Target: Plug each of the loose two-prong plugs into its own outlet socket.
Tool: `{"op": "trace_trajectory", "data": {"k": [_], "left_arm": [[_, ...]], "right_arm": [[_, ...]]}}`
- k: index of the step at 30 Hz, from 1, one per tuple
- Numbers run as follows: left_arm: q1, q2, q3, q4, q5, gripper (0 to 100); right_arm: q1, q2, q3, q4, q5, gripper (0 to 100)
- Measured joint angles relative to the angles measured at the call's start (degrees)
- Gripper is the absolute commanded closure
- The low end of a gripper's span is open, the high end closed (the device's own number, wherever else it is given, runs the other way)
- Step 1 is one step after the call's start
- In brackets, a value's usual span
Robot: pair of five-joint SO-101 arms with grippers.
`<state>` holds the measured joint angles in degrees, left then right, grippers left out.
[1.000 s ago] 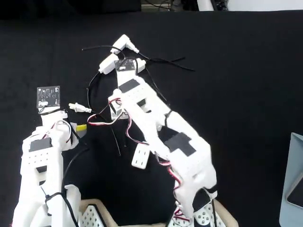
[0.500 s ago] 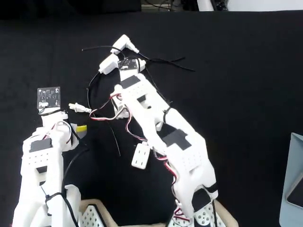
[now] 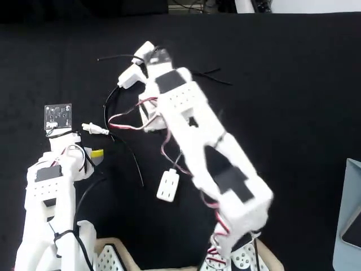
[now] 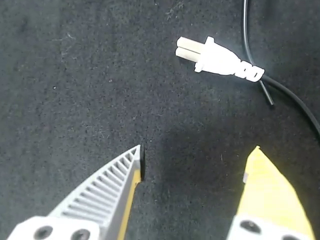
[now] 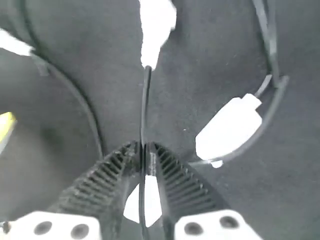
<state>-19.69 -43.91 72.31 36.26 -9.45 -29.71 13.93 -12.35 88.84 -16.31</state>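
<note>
A black table (image 3: 293,84) carries a white two-prong plug (image 3: 95,129), an outlet socket (image 3: 168,186) and black cords (image 3: 115,56).

High view: my right arm (image 3: 192,130) lies over the far white plugs (image 3: 131,74), hiding part of them. The right edge cuts off a grey object (image 3: 350,220). Right wrist view, blurred: the top edge crops a white plug (image 5: 156,20). I cannot identify the white shape (image 5: 150,197) behind the black cord (image 5: 145,100).

Matt black cloth (image 4: 75,75) under a smooth white plastic plug (image 4: 220,61).
</note>
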Motion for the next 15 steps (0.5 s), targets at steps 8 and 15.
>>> {"op": "trace_trajectory", "data": {"k": [8, 15], "left_arm": [[0.0, 0.0, 0.0, 0.0, 0.0, 68], [0.0, 0.0, 0.0, 0.0, 0.0, 68]], "right_arm": [[7.91, -24.26, 12.66, 0.7, 2.99, 98.7], [17.76, -46.68, 25.58, 0.79, 6.42, 98.7]]}}
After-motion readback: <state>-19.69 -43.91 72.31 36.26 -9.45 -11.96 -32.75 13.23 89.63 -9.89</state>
